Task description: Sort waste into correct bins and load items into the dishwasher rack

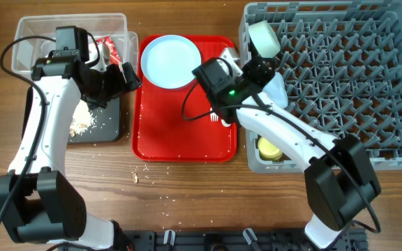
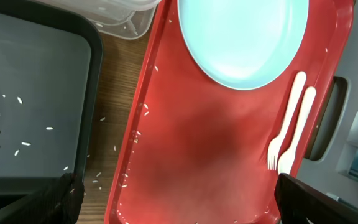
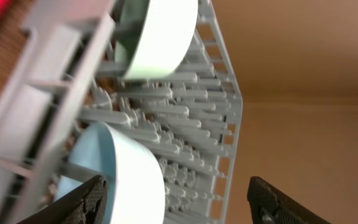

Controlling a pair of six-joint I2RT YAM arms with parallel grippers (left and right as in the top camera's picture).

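The pale blue plate (image 1: 171,61) lies at the back of the red tray (image 1: 183,139); it also shows in the left wrist view (image 2: 241,37). The white fork (image 2: 283,134) and spoon (image 2: 298,121) lie at the tray's right edge. My left gripper (image 1: 128,77) is open and empty above the tray's left rim (image 2: 176,199). Rice scraps (image 1: 82,122) lie in the black tray (image 1: 107,129). The red wrapper (image 1: 109,47) is in the clear tub (image 1: 40,31). Two bowls (image 3: 157,37) (image 3: 135,180) stand on edge in the grey rack (image 1: 347,77). My right gripper (image 3: 179,199) is open beside the nearer bowl. The yellow cup (image 1: 269,148) is in the rack's front left corner. The napkin is not visible.
Loose rice grains (image 1: 137,176) lie on the wooden table in front of the red tray. The right arm reaches across the tray's right edge and hides part of the cutlery in the overhead view. The rack's pegs stand close around the bowls.
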